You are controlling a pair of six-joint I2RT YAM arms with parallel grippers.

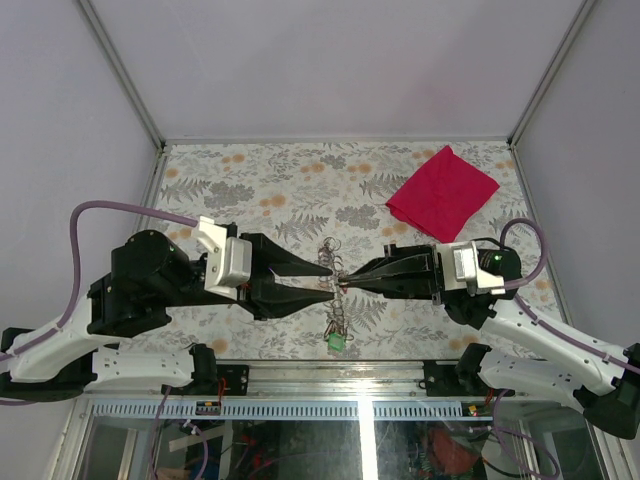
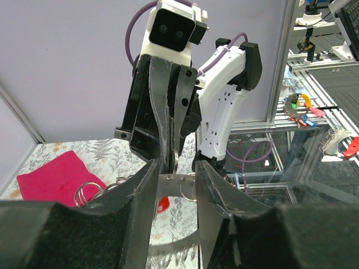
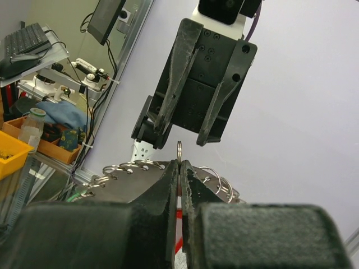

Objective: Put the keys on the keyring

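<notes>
**Right gripper (image 3: 179,166) clamped on the keyring (image 3: 179,150), left gripper (image 2: 176,174) parted around it**

My right gripper's black ribbed fingers are pressed flat together on the thin steel keyring. The ring stands upright and edge-on just above their tips. A string of linked wire rings (image 1: 329,252) hangs off both sides of that pinch. Its long axis runs across the line of the two arms, and a small green tag (image 1: 336,342) sits at the end nearer the bases. My left gripper meets the right tip to tip with its fingers partly spread, one on each side of the keyring and, as far as I can see, not touching it. Just below the left fingertips I see what I take to be the red key (image 2: 162,204), though I cannot tell which way it points. A rumpled red cloth (image 1: 443,193) lies beyond the right gripper on the flower-printed table cover (image 1: 250,190).
</notes>
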